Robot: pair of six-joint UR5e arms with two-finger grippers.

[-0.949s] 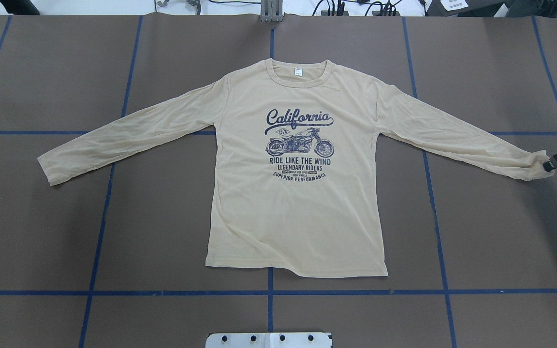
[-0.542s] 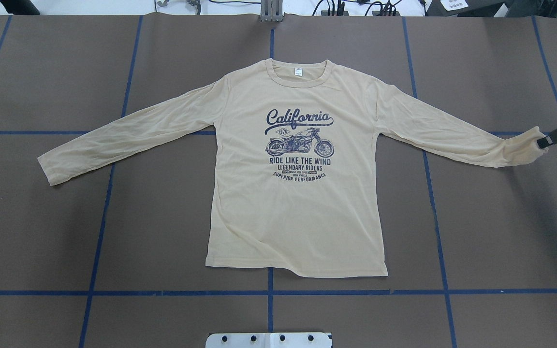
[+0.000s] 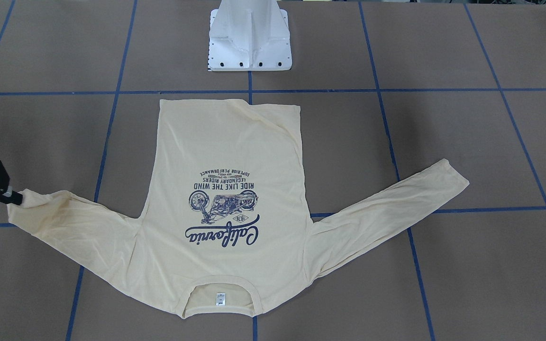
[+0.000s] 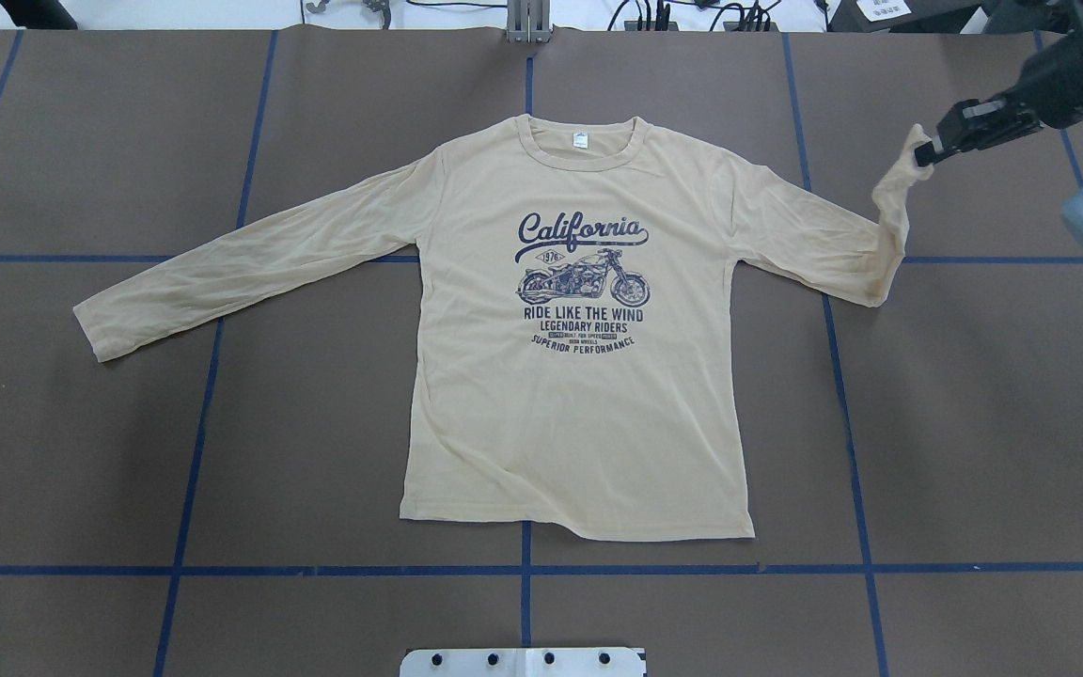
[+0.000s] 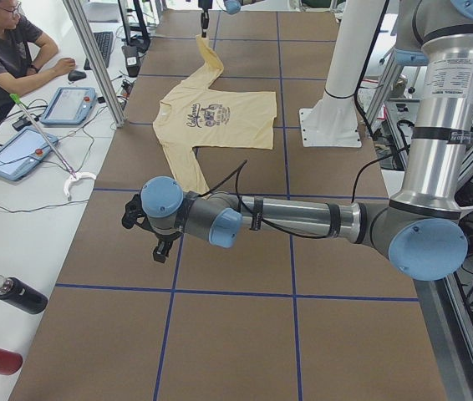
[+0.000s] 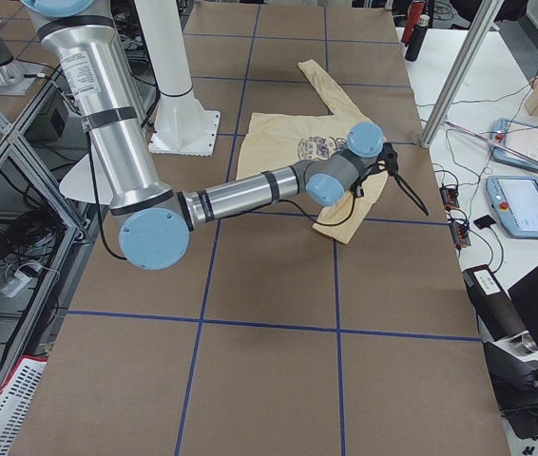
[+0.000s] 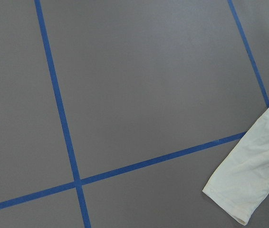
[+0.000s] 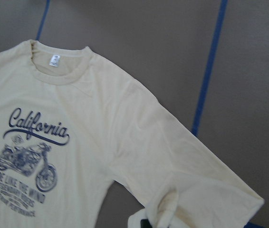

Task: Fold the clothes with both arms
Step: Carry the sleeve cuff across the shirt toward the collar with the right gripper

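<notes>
The cream-yellow long-sleeved T-shirt (image 4: 579, 395) lies flat and face up, collar at the far side, with its navy motorcycle graphic showing. My right gripper (image 4: 927, 152) is shut on the cuff of the shirt's right-hand sleeve and holds it raised, so the sleeve (image 4: 885, 244) hangs bent above the table. The front-facing view shows this gripper (image 3: 16, 199) on the cuff. The other sleeve (image 4: 222, 273) lies stretched out flat. Its cuff (image 7: 246, 185) shows in the left wrist view. My left gripper (image 5: 149, 234) hovers over bare table beyond that sleeve's end. It is open.
The table is brown with blue tape lines (image 4: 523, 569). The white pedestal base (image 4: 523, 661) stands at the near edge. An operator (image 5: 7, 50) sits at a side table with tablets (image 5: 78, 104) and bottles (image 5: 19, 294) beyond the far edge.
My right gripper, holding the cuff, has risen and moved toward the far side and inward. The sleeve, which lay stretched out, now hangs bent. The shirt's body and other sleeve have not moved.
</notes>
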